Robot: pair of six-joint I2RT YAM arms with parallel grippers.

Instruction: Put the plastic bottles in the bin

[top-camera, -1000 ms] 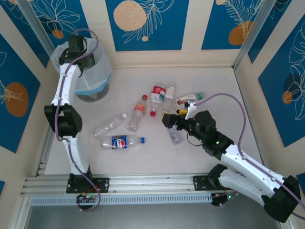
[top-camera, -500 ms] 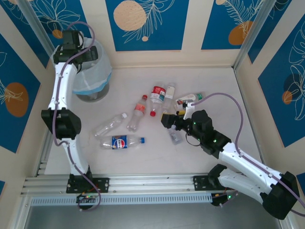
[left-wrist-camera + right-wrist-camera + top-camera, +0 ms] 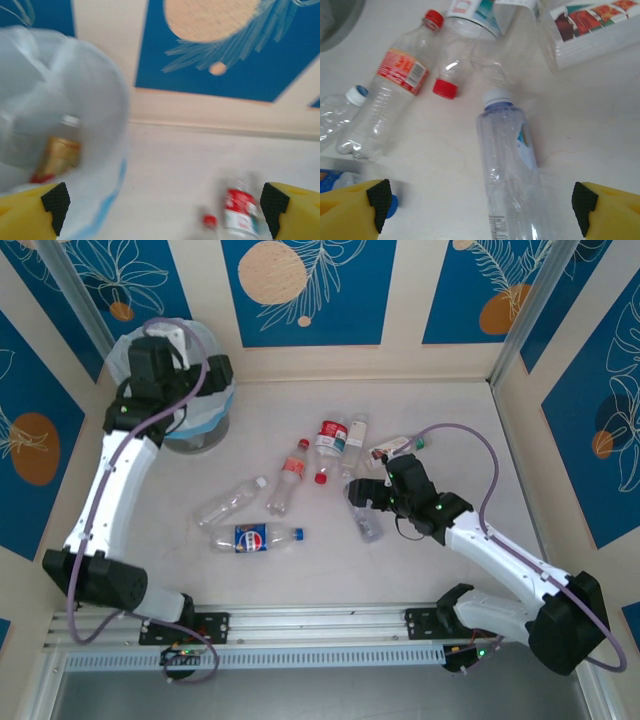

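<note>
Binning: 1 gold-labelled plastic bottle (image 3: 57,157) is lying in round grey lined bin (image 3: 200,412), upper left.
Waiting: about 7 clear bottles (image 3: 255,538) are lying mid-frame.
Left gripper (image 3: 164,202): gaping empty by bin.
Right gripper (image 3: 480,202): gaping above white-capped bottle (image 3: 507,165).

Lab booth w/ alu rail (image 3: 320,622)

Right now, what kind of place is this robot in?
Probably a robot practice booth, not a home: blue-and-cream painted panels wall in the table, the left arm and right arm are bolted to a metal rail, and plastic bottles lie scattered near a bin.
</note>
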